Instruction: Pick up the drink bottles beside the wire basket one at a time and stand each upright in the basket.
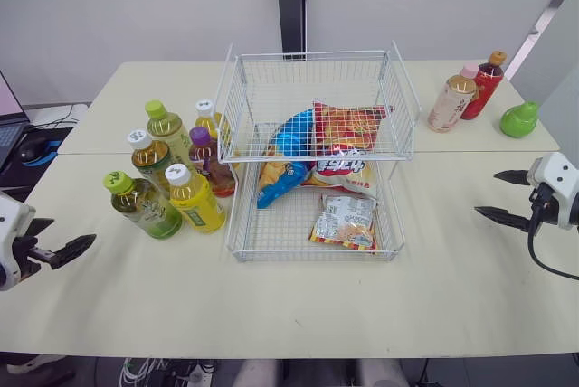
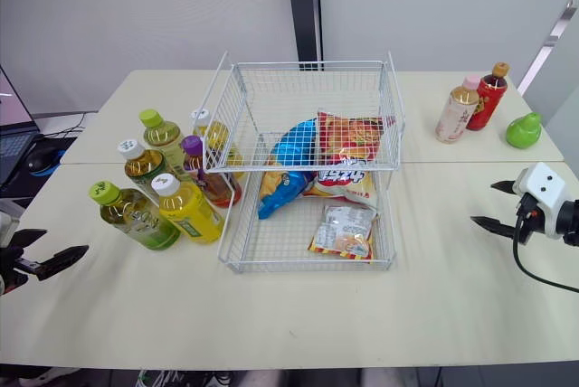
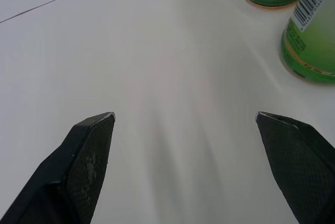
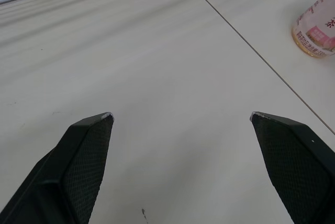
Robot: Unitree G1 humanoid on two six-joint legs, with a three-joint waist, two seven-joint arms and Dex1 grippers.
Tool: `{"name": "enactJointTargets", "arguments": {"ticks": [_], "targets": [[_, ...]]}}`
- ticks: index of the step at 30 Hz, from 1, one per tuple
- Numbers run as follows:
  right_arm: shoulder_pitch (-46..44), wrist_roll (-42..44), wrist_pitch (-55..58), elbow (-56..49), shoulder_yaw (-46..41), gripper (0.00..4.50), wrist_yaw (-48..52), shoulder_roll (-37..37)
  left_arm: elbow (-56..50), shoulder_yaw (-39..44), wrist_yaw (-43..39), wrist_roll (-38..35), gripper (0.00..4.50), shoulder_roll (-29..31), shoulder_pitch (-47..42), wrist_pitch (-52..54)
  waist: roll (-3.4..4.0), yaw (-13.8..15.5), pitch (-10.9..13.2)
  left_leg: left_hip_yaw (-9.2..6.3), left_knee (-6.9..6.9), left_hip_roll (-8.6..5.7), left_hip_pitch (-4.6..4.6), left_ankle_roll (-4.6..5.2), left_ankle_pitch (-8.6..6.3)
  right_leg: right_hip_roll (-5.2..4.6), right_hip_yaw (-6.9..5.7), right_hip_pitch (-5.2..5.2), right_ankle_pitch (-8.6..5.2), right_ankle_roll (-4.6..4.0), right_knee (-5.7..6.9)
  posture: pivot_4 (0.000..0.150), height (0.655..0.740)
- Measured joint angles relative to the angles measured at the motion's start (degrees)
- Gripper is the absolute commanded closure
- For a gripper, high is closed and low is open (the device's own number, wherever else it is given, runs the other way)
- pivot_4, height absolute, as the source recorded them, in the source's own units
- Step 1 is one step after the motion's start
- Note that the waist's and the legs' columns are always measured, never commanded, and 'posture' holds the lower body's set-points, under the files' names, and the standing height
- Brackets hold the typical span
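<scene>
A two-tier white wire basket point(image 1: 312, 256) stands mid-table with snack bags point(image 1: 336, 147) inside. Left of it stand several drink bottles: a green-capped tea bottle point(image 1: 145, 207), a yellow one point(image 1: 195, 200), a white-capped tea bottle point(image 1: 152, 160), a purple-capped one point(image 1: 209, 160) and others behind. At the back right stand a pink-capped bottle point(image 1: 450, 102) and a red bottle point(image 1: 484, 85). My left gripper point(image 1: 72, 231) is open at the table's front left, short of the green-capped bottle point(image 3: 309, 46). Near the right edge, my right gripper point(image 1: 486, 193) is open over bare table, with the pink-capped bottle point(image 4: 316, 30) beyond it.
A green pear-shaped object point(image 1: 519, 120) sits at the far right beside the two bottles. A laptop point(image 1: 7, 129) lies off the table's left side. A seam point(image 1: 136, 153) runs across the tabletop. A white snack packet point(image 1: 346, 220) lies in the basket's lower tier.
</scene>
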Motion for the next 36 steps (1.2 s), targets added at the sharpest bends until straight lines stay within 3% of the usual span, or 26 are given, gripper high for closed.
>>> {"name": "enactJointTargets", "arguments": {"ticks": [10,16,28,33,36], "targets": [[-0.1,-0.7,-6.2,2.9,-1.6,0.00,-6.5,1.2,4.9,3.1,-0.9,-0.1,0.02,0.3,-2.1,-3.4,0.00,0.0,0.0,0.08,0.00,-0.04,0.01,0.00,0.00,0.02,-0.01,-0.01,0.00,0.00,0.02,0.150,0.7400],[0.8,2.0,-6.1,3.2,-2.9,0.00,-3.9,1.2,5.8,7.2,-5.1,-2.4,0.02,0.3,-0.2,-5.8,0.00,-0.1,0.0,0.10,0.00,-0.02,0.02,0.01,-0.01,0.02,0.01,-0.02,0.00,0.00,0.02,0.150,0.7400],[3.0,4.5,-4.2,0.4,-4.6,0.00,-1.6,1.2,0.6,7.4,-7.0,-4.7,0.02,-0.9,2.0,-2.7,0.00,0.0,0.0,0.09,0.01,0.02,0.02,0.01,-0.01,0.01,0.02,-0.01,0.00,0.00,0.02,0.150,0.7400],[6.9,6.0,-2.3,-8.2,-5.2,0.00,0.0,0.7,-0.1,7.4,-6.3,-5.0,0.02,-1.5,1.6,-1.3,0.00,0.0,0.0,0.08,0.01,0.06,0.00,0.01,-0.02,0.00,0.01,-0.02,0.00,0.00,0.02,0.150,0.7400],[7.9,12.4,6.4,-21.4,-8.8,0.00,-0.3,-0.5,-0.4,6.9,-6.2,-5.0,0.02,-1.5,0.7,-0.4,0.08,-0.1,0.0,0.12,0.01,0.17,-0.02,0.01,-0.02,-0.03,0.06,-0.08,0.00,0.00,0.03,0.150,0.7400]]}}
